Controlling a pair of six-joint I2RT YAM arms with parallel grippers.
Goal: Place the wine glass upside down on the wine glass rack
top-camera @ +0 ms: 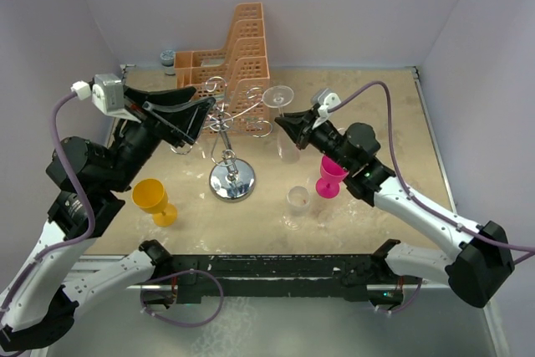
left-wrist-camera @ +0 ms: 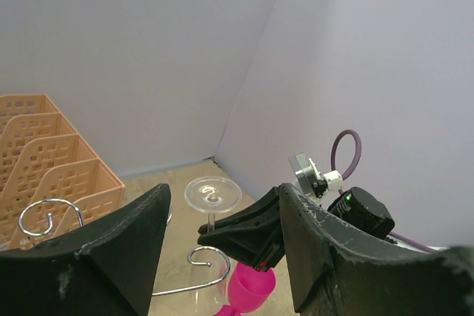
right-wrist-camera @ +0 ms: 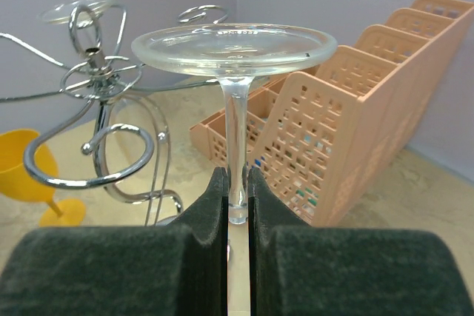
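Glass: clear wine glass [right-wrist-camera: 235, 49], upside down, just beside the silver wire rack with curly arms [top-camera: 231, 181], at its 3 o'clock.
Right gripper [right-wrist-camera: 237, 190]: squeezing the thin stem.
Left gripper [top-camera: 207, 114]: fingers apart, empty, at the rack's 9 o'clock.
Danger: the foot could bump a curl and the glass could slip.

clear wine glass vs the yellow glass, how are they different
The clear wine glass is see-through; the yellow glass is opaque. The clear wine glass is upside down, foot on top; the yellow glass stands upright on the table. The right gripper is shut on the clear wine glass's stem; nothing holds the yellow glass. Both have a stem and a round foot.
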